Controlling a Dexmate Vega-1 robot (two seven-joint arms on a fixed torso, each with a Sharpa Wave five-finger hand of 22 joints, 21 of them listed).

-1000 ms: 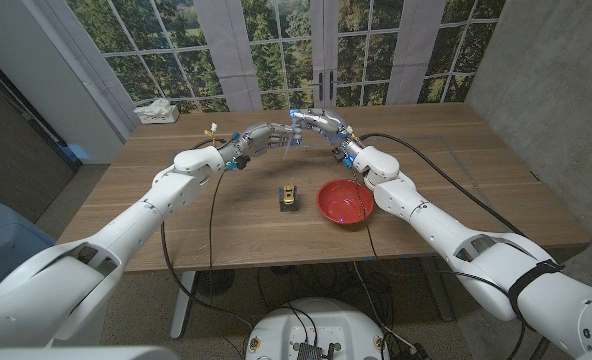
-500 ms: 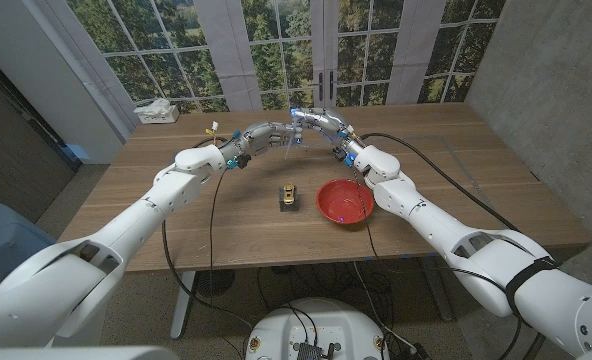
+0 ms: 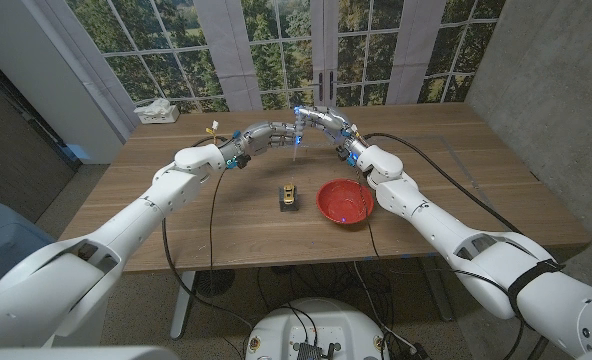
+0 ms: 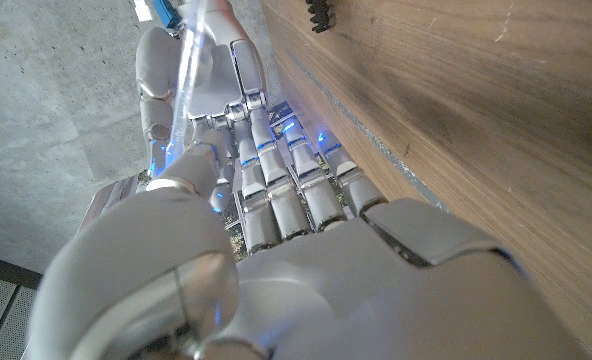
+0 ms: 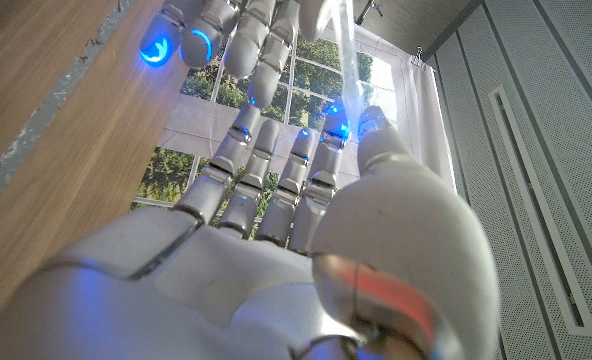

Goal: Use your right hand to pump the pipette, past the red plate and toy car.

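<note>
Two things sit nearest on the wooden table: a small yellow-and-black toy car and, just beside it on the robot's right, a round red plate. Both are apart from the arms and look untouched; they only mark the way.

Past them, both arms meet over the table's far half. Left hand reaches in from one side, right hand from the other, fingertips nearly together. Between them stands a thin clear plastic pipette, roughly upright, tip down, off the table.

Left wrist view: left hand's fingers are stretched fwd side by side, w/ the pipette's clear stem running past the thumb side. It seems pinched there, but the contact itself isn't plainly visible.

Right wrist view: right hand's fingers are stretched fwd and close together, thumb up alongside the clear stem. Looks like thumb and a finger are on it, prob. at the bulb end, though I can't tell if they're squeezing.

Progress, as a judgement: reach past car and plate is done, right hand is at the pipette. What's left is the pump itself, i.e. squeeze and release, once the left hand has let go.

Far edge: a white tissue box, windows behind.
</note>
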